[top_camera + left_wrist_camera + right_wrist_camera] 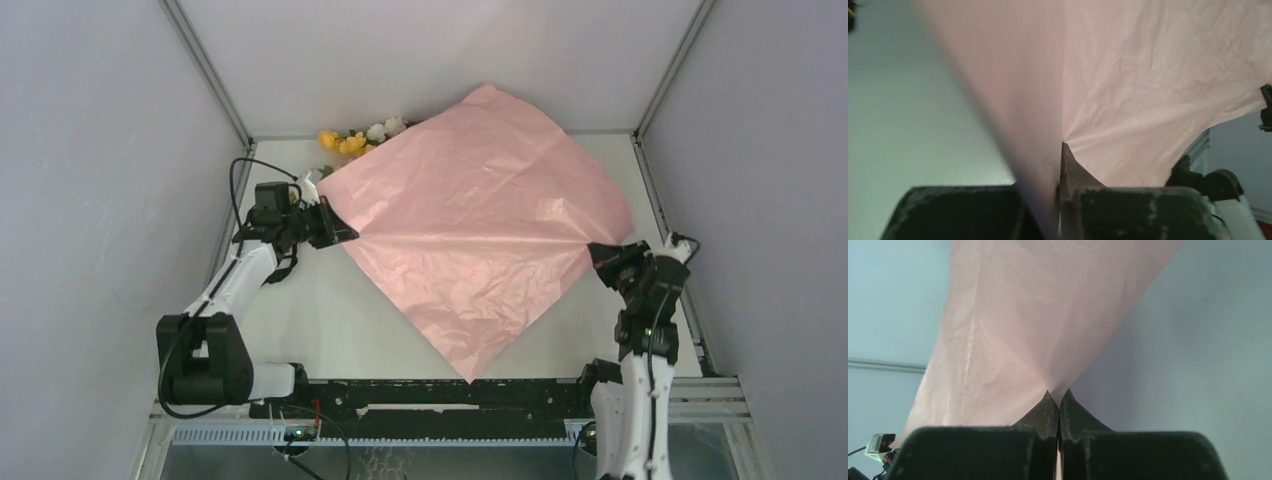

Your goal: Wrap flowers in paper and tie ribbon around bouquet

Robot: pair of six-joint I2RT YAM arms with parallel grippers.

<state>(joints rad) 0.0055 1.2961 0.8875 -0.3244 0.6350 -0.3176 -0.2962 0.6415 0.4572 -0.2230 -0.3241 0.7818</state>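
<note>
Soft, even light; blurry wrist close-ups

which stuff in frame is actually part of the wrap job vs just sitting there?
Job: paper, pink face up, pinched at opposite corners by left gripper and right gripper; flowers, blooms showing past its far left edge. Ribbon partly in view by the left gripper.
Just there: table, enclosure walls.

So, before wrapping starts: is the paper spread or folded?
Spread: the paper shows as one open pink diamond, its side corners pinched by the left gripper and right gripper, with the flowers peeking past its far edge.
</note>
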